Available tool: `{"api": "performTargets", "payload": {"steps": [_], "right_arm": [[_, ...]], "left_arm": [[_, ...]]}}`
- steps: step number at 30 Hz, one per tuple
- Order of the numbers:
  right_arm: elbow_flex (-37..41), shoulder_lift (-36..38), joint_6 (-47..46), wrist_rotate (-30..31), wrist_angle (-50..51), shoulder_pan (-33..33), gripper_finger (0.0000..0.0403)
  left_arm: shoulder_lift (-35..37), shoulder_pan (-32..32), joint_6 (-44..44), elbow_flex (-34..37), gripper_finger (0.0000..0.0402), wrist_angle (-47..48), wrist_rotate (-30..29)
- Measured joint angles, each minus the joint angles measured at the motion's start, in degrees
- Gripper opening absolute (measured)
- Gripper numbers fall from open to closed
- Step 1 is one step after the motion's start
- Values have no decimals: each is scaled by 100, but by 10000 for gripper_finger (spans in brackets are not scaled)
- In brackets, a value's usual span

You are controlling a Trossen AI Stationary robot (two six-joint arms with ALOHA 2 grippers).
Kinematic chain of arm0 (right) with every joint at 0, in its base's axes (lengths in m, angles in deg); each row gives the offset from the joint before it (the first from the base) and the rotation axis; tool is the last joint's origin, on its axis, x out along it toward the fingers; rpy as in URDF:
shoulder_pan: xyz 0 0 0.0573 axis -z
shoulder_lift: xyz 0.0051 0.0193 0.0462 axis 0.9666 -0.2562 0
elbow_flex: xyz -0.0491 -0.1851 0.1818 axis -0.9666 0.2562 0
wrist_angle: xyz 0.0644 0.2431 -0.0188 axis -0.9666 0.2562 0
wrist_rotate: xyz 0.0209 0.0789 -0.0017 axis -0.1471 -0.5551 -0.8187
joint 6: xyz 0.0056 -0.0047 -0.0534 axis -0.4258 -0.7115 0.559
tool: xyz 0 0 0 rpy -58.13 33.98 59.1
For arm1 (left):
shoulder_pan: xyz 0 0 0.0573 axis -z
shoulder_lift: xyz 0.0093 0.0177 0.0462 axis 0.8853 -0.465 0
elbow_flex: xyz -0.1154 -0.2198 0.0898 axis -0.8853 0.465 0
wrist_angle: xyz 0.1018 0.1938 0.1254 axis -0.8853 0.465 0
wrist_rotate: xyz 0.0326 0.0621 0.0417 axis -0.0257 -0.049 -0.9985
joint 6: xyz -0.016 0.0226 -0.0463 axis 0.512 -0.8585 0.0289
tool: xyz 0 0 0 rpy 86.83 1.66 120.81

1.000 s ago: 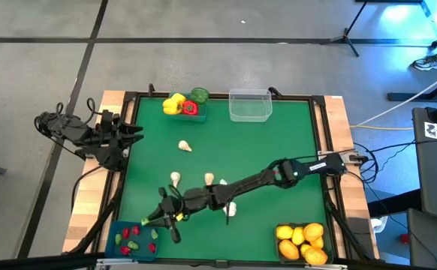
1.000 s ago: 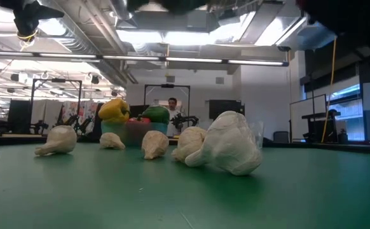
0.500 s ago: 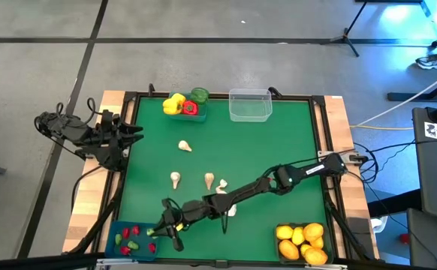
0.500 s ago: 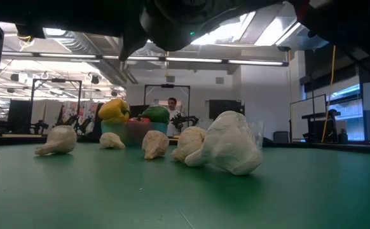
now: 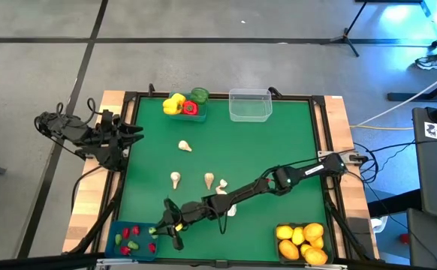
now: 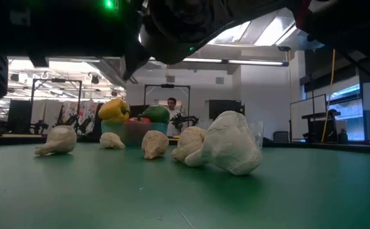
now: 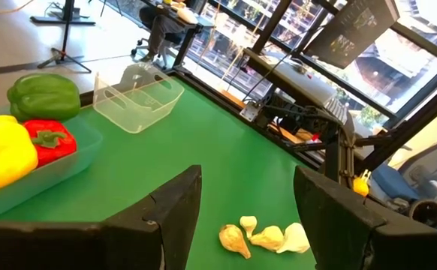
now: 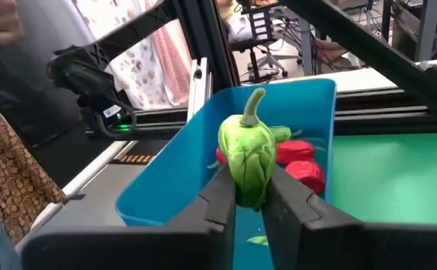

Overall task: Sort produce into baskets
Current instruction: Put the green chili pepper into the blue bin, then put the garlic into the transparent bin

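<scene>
My right gripper [image 5: 155, 231] reaches across to the near left corner and is shut on a small green pepper piece [image 8: 247, 156], at the rim of the opaque blue bin [image 5: 132, 241], which holds tiny red and green pieces [image 8: 296, 160]. My left gripper [image 5: 134, 133] waits open and empty at the table's left edge; its fingers show in the left wrist view [image 7: 247, 217]. Several white garlic bulbs [image 5: 209, 178] lie on the green mat. Yellow, red and green peppers sit in the teal bin [image 5: 185, 106]. My right gripper pinches the green piece's lower body [image 8: 248, 187] between its two fingers [image 8: 220, 196]. The piece stands upright in the hold, stem [image 8: 253, 102] up, lifted clear and in front of the blue bin's opening [image 8: 293, 112].
A clear bin [image 5: 249, 105] stands at the far edge. A dark bin with yellow-orange citrus [image 5: 302, 241] is at the near right corner. One garlic bulb [image 5: 184, 146] lies apart toward the middle; others [image 6: 226, 145] cluster near my right arm. A person stands in the room behind.
My right gripper has come down, closer to the blue bin, carrying the green piece clear of the mat. Its fingers have stayed shut on it.
</scene>
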Motion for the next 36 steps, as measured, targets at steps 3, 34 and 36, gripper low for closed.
{"api": "performTargets", "payload": {"steps": [3, 34, 36], "right_arm": [[-4, 0, 1, 39, -33, 0, 79], [-186, 2342, 1071, 1403, 2341, 531, 221], [-186, 2716, 1102, 1403, 3070, 621, 221]], "left_arm": [[0, 2, 14, 0, 208, -2, 0], [0, 1, 277, 0, 208, -3, 3], [0, 2, 174, 0, 208, -2, 4]]}}
